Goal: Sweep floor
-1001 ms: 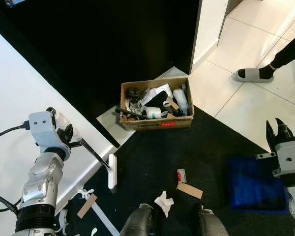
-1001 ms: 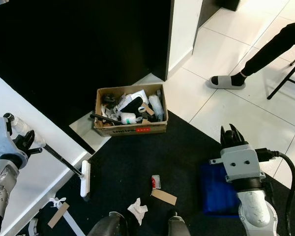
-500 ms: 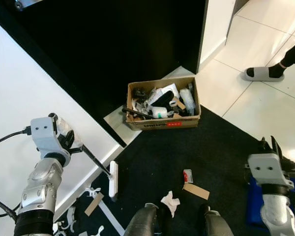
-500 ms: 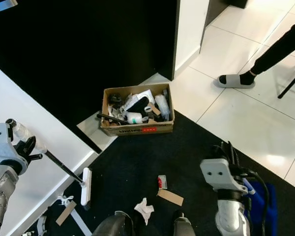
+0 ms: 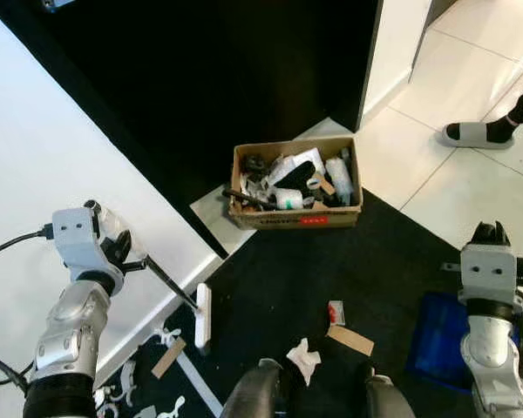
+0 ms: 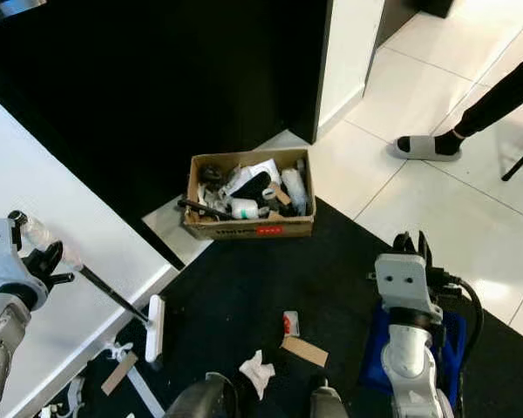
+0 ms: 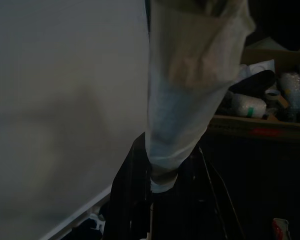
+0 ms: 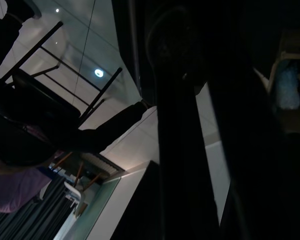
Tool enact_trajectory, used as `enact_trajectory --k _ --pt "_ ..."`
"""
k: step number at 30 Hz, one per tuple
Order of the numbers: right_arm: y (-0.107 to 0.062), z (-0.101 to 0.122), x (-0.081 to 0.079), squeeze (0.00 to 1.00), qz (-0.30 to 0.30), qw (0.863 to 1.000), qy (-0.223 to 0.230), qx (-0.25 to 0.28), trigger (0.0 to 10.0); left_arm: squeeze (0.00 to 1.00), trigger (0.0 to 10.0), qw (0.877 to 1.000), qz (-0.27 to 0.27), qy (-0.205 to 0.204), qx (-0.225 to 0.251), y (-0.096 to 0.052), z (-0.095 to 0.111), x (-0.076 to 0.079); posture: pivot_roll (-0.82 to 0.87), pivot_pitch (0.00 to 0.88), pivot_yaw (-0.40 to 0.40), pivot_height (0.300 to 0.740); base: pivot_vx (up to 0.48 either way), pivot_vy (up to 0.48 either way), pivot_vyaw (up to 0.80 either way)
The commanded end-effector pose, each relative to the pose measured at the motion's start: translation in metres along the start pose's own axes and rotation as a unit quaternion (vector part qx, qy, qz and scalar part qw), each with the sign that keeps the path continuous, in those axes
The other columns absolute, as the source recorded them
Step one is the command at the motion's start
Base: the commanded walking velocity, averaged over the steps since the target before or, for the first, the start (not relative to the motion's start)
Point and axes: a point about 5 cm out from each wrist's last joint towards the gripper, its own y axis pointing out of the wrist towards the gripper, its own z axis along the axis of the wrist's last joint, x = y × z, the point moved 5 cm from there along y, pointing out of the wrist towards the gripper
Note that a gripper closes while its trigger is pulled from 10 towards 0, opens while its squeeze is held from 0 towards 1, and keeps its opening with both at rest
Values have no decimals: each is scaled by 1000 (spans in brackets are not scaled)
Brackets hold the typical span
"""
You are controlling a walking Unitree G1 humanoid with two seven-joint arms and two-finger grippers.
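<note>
Barely started imo: the left end effector (image 5: 113, 248) is clamped on the broom (image 5: 202, 316) handle, brush head at lower left of the head view, while a crumpled tissue (image 5: 302, 360), cardboard strip (image 5: 349, 340) and red-and-white scrap (image 5: 335, 312) sit unswept on the black floor mat (image 5: 279, 270). Versus half a second ago the camera's shifted a bit and the right end effector (image 5: 488, 233) has come down over the blue dustpan (image 5: 436, 348); can't tell if it's open.

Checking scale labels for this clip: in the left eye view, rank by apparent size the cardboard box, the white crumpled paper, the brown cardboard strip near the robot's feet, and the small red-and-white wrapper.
1. Cardboard box
2. Brown cardboard strip and crumpled paper: look alike
3. Red-and-white wrapper
</note>
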Motion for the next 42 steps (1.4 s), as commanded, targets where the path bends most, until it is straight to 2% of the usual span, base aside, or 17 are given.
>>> enact_trajectory --k 1,4,5,6,10,12,15,18,26,28,37,42 --pt "-9 -8 -17 0 14 997 65 -28 10000 59 10000 1000 11 3 -1 -6 -1 -9 63 357 195 740 0 0 0" --pt "-7 -1 -31 0 34 992 121 -27 10000 59 10000 1000 13 4 -1 -7 -1 -11 66 358 191 740 0 0 0" --pt "-7 -1 -31 0 34 992 121 -27 10000 59 10000 1000 13 4 -1 -7 -1 -11 66 358 191 740 0 0 0" --pt "-5 6 -41 0 48 987 150 -21 10000 59 10000 1000 15 4 -1 -8 -1 -11 66 358 191 740 0 0 0" --pt "-2 19 -52 0 70 982 178 -1 10000 59 10000 1000 15 4 -1 -8 -2 -11 66 358 191 740 0 0 0" --pt "-2 24 -57 0 80 981 178 6 10000 55 10000 1000 15 3 -2 -8 -2 -11 69 359 190 740 0 0 0" --pt "-6 32 -71 0 115 975 190 16 10000 59 10000 1000 14 3 -2 -8 -2 -10 69 359 190 740 0 0 0" --pt "-9 33 -74 0 125 973 193 15 10000 55 10000 1000 14 2 -3 -7 -3 -10 68 359 190 740 0 0 0" --pt "-19 33 -88 0 166 971 168 23 10000 55 10000 1000 15 0 -3 -7 -3 -9 66 359 190 740 0 0 0" --pt "-20 31 -90 0 171 974 146 27 10000 63 10000 1000 15 -1 -3 -7 -3 -9 70 361 189 740 0 0 0" --pt "-16 31 -87 0 194 974 109 44 10000 59 10000 1000 23 1 1 -8 -2 -11 59 359 182 740 0 0 0" --pt "-17 29 -89 0 213 972 88 54 10000 63 10000 999 39 9 33 -4 14 -20 58 363 181 740 0 0 0"
